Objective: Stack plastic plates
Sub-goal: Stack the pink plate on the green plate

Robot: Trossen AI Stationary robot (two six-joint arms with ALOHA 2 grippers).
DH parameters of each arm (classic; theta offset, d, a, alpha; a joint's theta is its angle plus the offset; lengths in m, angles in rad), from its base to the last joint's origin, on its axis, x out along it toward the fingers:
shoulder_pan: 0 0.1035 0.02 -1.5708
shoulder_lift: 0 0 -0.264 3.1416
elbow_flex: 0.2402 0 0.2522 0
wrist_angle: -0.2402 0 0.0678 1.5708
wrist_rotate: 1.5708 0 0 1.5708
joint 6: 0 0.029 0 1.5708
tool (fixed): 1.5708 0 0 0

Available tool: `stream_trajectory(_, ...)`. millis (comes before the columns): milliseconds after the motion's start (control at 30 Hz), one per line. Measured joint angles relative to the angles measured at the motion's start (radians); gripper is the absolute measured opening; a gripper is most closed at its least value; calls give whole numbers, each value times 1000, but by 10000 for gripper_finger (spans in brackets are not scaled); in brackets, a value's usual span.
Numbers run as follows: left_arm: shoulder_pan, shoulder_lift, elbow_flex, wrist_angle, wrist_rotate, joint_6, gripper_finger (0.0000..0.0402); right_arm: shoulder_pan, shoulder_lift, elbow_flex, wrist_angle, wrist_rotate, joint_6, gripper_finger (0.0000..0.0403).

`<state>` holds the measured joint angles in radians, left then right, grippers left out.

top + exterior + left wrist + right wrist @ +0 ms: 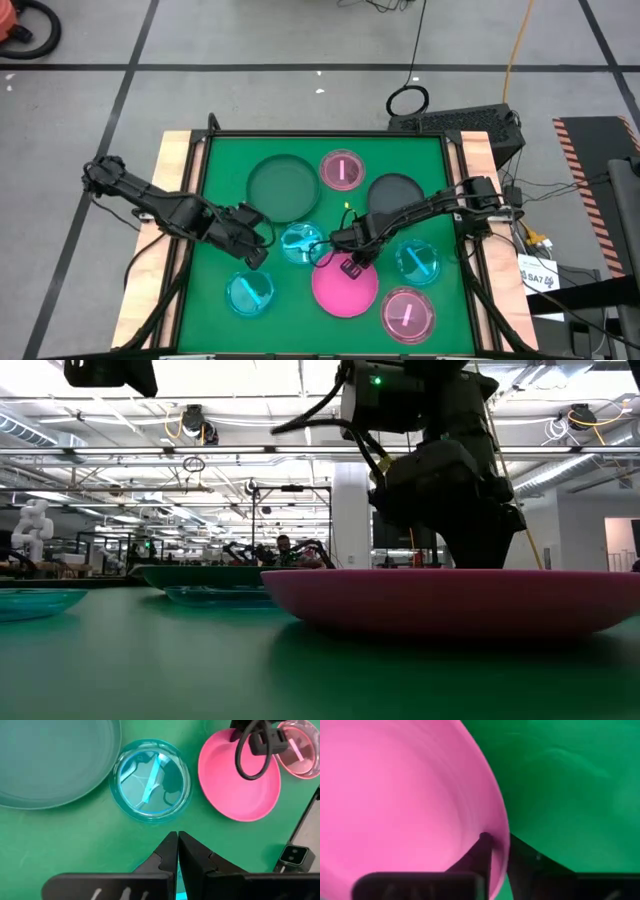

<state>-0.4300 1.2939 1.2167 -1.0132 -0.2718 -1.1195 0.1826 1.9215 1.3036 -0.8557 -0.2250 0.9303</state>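
Eight plates rest flat on the green mat [225, 215]. One is dark green, one dark grey [283, 186] [393, 193], two translucent pink [341, 170] [407, 313], three small and cyan [300, 243] [250, 292] [418, 260], and one bright pink [345, 288]. My right gripper [350, 266] is shut on the bright pink plate's far rim. My left gripper [262, 248] is shut and hovers just left of the middle cyan plate [150, 780], touching nothing. In the low view the bright pink plate [450, 602] fills the foreground, with my right gripper [450, 510] behind it. My right gripper holds the bright pink plate by its far rim [502, 845], pinched with one finger [481, 851] inside the dish and the other [530, 862] outside it. The fingers come from above, pointing down. The plate sits level and low; whether it is off the mat I cannot tell.
Wooden side rails [175, 160] and a black frame border the mat. A translucent pink plate and a cyan plate lie close to the bright pink one on its near and right sides. Bare mat shows between the plates at the left edge and near the middle.
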Motion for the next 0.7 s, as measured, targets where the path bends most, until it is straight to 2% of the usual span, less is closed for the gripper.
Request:
stream_trajectory(133, -11, 32, 0, 35, 0, -12, 19, -1, -3, 1, 20, -39, -15, 9)
stream_trajectory(367, -11, 61, 0, 96, 0, -38, 19, -1, -20, 0, 33, -69, -7, 10)
stream_trajectory(700, -6, 62, 0, 90, 0, -64, 19, -13, -131, -2, 24, -52, 58, 8)
